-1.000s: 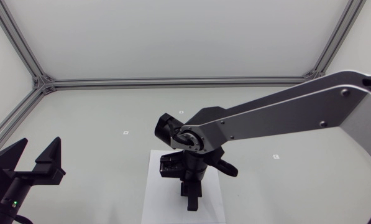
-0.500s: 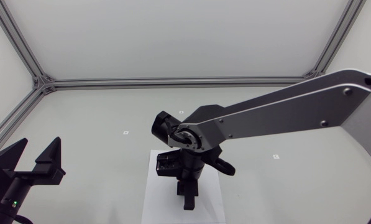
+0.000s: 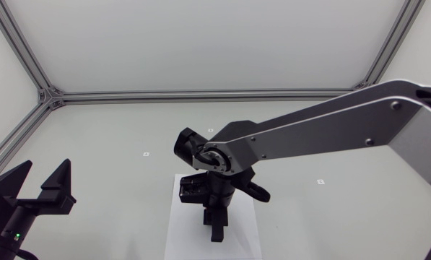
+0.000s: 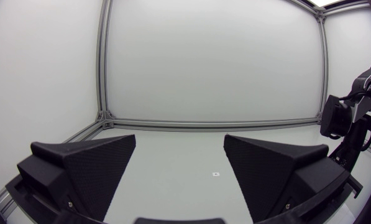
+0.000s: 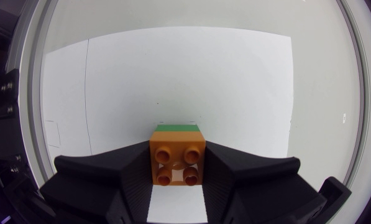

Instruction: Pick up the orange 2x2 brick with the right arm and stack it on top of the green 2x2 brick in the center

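Leftward by a touch is how my right arm (image 3: 323, 133) has drifted over the last second, its wrist sliding that way over the middle of the table (image 3: 114, 130) and the right gripper (image 3: 215, 230) following, pointed down at the near half of the white sheet (image 3: 175, 235).

My left arm (image 3: 6, 217) sits at the near left corner, well apart from the work, with the left gripper (image 3: 43, 177) spread wide and nothing between its fingers.

As for the task, I judge it nearly through. The pick is done, and the carry to the center looks done as well. From the right wrist camera the orange 2x2 brick (image 5: 178, 163) sits studs up, directly over the green 2x2 brick (image 5: 178, 127), of which only a thin far edge shows past it. Whether the orange one is pressed fully home on the green studs I cannot tell from here, since the joint between them is hidden. What seems left is a firm push down if needed, then letting go and lifting clear.

The right gripper's fingers (image 5: 110, 174) are drawn in and pinch the orange brick from both sides. In the overhead view both bricks are hidden beneath the wrist.
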Motion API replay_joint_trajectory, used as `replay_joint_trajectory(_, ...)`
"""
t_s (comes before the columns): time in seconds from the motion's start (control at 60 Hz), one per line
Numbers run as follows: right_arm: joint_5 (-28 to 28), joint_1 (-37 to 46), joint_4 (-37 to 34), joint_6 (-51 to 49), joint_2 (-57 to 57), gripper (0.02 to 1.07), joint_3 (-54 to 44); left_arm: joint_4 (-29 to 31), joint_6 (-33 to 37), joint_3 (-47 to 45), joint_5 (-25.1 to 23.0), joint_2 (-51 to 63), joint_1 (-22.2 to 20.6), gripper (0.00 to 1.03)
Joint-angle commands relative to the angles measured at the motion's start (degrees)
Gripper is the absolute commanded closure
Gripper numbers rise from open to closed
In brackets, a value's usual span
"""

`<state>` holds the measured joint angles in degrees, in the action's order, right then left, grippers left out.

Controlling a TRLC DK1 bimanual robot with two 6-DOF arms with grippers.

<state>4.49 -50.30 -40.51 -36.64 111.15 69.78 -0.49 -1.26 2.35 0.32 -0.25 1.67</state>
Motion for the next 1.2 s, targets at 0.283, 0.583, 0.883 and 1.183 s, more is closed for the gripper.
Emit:
replay_joint_trajectory(0.283, 0.2, -0.2, -0.3, -0.2, 2.4, 0.84, 0.6, 0.8, 0.7, -2.3, -0.2, -0.5, 0.3, 0.04)
replay_joint_trajectory(0.583, 0.2, -0.2, 0.0, -0.1, 3.0, 0.70, 0.5, 0.8, 0.7, -2.3, -0.2, -0.5, 0.3, 0.04)
replay_joint_trajectory(0.883, 0.2, -0.2, 0.0, 0.3, 3.1, 0.53, 0.5, 0.8, 0.7, -2.3, -0.2, -0.5, 0.3, 0.04)
replay_joint_trajectory(1.183, 0.2, -0.2, 0.1, 0.5, 3.3, 0.39, 0.5, 0.8, 0.7, -2.3, -0.2, -0.5, 0.3, 0.04)
